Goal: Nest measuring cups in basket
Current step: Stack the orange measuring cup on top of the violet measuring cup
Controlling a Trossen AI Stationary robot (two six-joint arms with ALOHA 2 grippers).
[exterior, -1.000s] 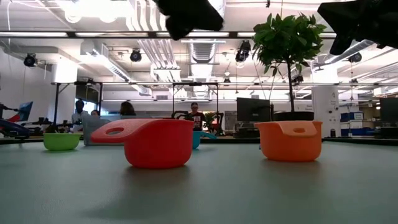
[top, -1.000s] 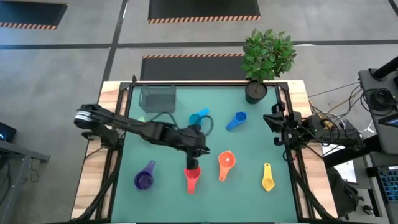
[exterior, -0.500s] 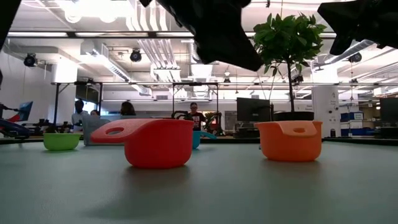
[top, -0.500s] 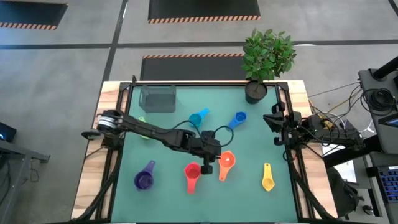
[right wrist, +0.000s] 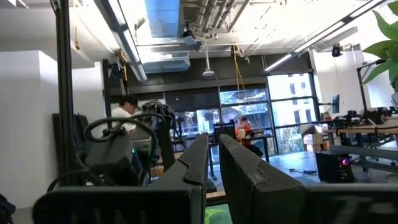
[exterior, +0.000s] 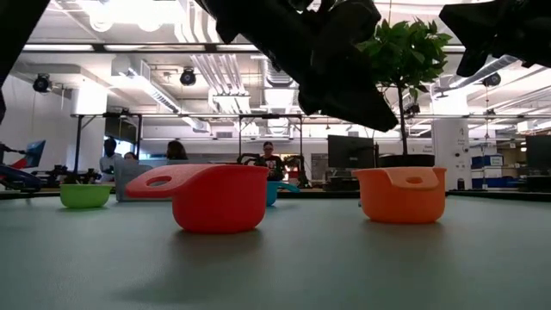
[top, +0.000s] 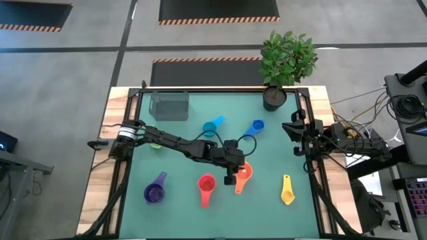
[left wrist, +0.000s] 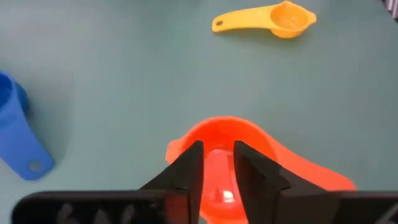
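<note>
The job had hardly begun. The basket point(top: 169, 105) sat in the upper left of the high view, at the far edge of the green bench point(top: 267, 213), and no cup could be made out inside it. The cups all lay loose and well apart: the purple cup point(top: 155, 191) at lower left, the red cup point(top: 206, 187) just right of it, the orange cup point(top: 243, 175) near the centre, the yellow cup point(top: 287, 192) at lower right, the light blue cup point(top: 213, 125) and the blue cup point(top: 253, 129) across the upper middle, and a sliver of the green cup point(top: 155, 145) at the left edge, mostly hidden under the arm. All seven, by this judgement, were left to gather and stack.

The left arm reached from the left rail across the bench in a long diagonal, elbow low. Its left pincer point(left wrist: 216, 169) pointed down over the orange cup's bowl, the two dark fingers a narrow gap apart and grasping nothing; whether they touched the cup could not be told. In the low view the arm hung above the table between the red and orange cups.

The right arm waited folded at the right edge of the bench, its right pincer point(right wrist: 212, 163) clenched on nothing and aimed out at the room.
</note>
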